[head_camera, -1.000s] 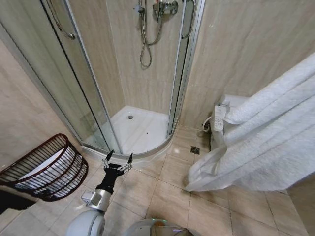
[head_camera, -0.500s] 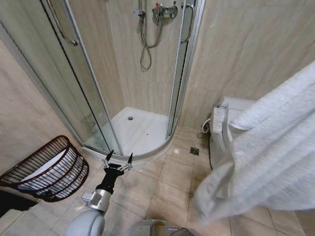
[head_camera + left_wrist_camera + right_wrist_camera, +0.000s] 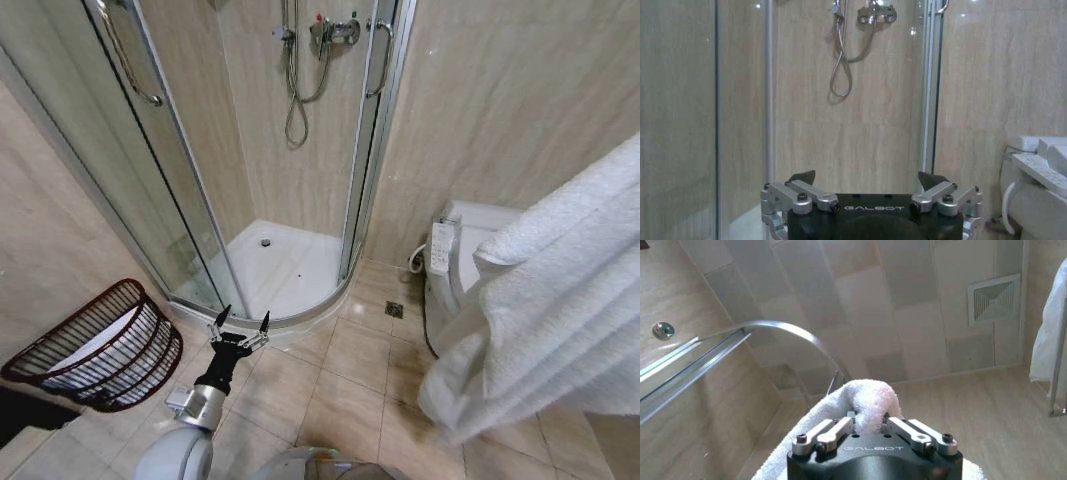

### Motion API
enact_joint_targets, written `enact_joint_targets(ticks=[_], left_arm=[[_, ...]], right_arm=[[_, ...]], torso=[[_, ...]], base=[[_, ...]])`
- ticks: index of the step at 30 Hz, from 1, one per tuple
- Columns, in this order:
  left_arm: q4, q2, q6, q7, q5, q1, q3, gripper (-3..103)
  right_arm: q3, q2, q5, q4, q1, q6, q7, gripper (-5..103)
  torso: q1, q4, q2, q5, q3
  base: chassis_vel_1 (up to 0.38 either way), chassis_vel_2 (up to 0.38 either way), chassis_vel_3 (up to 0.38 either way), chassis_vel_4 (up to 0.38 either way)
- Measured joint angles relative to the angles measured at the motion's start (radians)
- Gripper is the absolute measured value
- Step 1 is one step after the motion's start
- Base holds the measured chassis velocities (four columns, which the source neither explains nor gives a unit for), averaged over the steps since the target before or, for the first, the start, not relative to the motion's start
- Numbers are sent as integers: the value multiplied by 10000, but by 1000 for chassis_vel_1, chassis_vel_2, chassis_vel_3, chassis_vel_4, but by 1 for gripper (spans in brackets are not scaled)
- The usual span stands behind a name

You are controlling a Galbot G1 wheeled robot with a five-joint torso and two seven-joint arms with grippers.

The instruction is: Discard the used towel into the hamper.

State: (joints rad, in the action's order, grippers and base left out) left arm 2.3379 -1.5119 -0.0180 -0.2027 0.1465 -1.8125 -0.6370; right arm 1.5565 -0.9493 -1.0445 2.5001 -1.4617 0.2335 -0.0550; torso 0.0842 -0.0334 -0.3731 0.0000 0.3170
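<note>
We see the shower stall [image 3: 280, 200] ahead, with the toilet [image 3: 465, 250] to its right. The white towel [image 3: 560, 300] hangs high at our right, a fold pinched tight in the right tool [image 3: 869, 427]. The hamper [image 3: 100, 345] sits on the floor at our left, tilted. The left tool [image 3: 240, 328] hovers low near it, prongs apart.

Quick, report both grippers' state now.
Left gripper: open, holding nothing, low over the floor tiles beside the hamper.
Right gripper: shut on the white towel.
</note>
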Motion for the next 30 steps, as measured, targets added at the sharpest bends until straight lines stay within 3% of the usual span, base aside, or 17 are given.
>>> enact_joint_targets(ticks=[30], left_arm=[[0,0,0,0,0,0,0,100]], right_arm=[[-180,-296,139,-2,-105,-50,5,10]], torso=[[474,1,-1264,0,790]], base=[[0,0,0,0]])
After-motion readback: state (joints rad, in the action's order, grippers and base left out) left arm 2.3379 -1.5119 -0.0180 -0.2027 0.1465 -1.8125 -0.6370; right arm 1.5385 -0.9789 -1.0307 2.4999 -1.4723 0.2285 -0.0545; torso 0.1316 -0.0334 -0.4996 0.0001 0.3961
